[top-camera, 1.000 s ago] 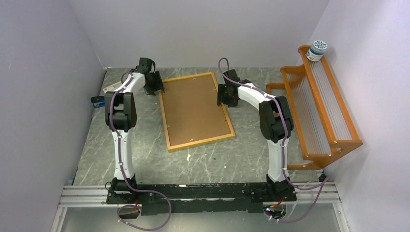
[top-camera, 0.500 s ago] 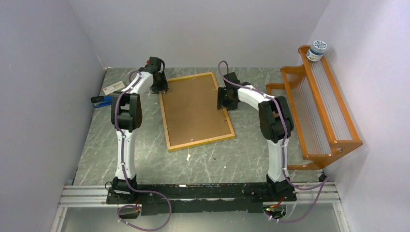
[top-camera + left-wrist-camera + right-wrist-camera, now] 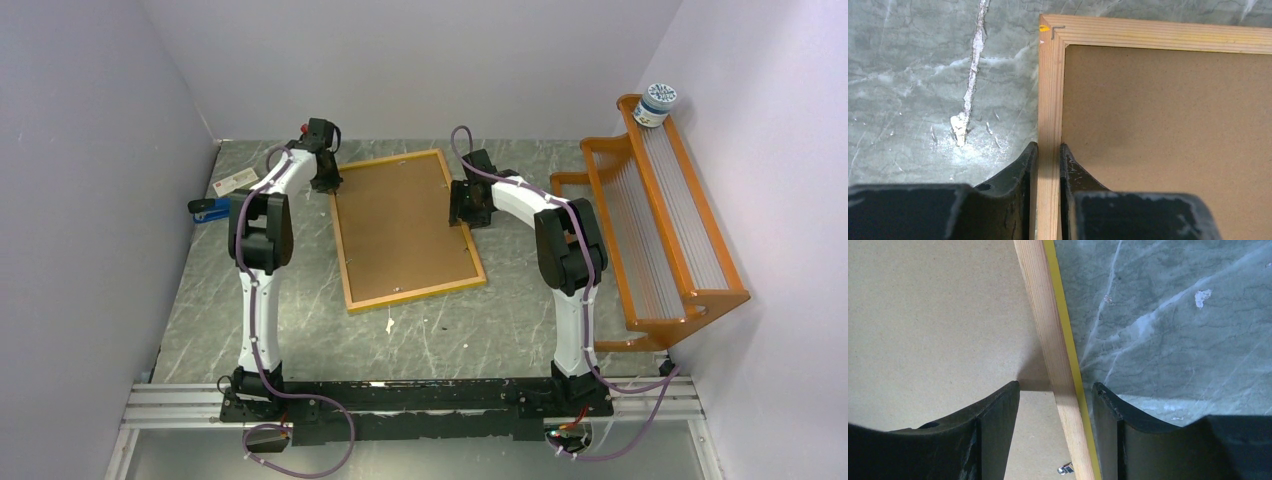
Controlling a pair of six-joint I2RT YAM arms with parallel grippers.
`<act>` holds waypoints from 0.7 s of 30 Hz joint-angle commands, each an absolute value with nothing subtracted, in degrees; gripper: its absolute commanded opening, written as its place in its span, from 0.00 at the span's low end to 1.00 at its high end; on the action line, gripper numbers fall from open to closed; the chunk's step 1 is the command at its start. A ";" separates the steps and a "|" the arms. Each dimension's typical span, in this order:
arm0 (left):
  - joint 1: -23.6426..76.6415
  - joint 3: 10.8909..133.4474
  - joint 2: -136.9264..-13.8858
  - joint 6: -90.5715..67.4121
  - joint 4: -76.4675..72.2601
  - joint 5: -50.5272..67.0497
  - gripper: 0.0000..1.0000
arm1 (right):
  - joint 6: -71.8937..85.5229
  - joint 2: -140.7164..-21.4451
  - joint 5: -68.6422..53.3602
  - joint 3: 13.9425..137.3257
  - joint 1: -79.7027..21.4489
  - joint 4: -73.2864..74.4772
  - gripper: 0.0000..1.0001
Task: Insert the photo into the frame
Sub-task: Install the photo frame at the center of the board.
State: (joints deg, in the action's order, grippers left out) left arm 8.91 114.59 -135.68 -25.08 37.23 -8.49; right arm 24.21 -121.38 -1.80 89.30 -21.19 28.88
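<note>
Frame [image 3: 417, 293] lies back-up on the table [image 3: 300, 300], photo unseen; the right gripper [image 3: 1055, 386] loosely straddles its right rail, jaws apart, while the left gripper [image 3: 1048, 145] farther off pinches the left rail, so a one-sided lift could twist it free.

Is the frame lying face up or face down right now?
Face down, flat on the table: the frame shows its brown backing board upward; no photo in view.

An orange slatted rack [image 3: 670, 220] stands right, a small tub [image 3: 657, 103] atop it, a blue object [image 3: 205, 210] left.
</note>
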 commanded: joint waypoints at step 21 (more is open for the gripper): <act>8.79 113.37 -135.35 -7.58 47.24 12.26 0.19 | 24.96 -121.91 -2.12 89.96 -20.40 28.98 0.58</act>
State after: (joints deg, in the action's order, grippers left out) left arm 7.66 112.36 -133.80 -14.24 37.93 3.75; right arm 24.64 -121.38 -1.85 89.30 -20.91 28.91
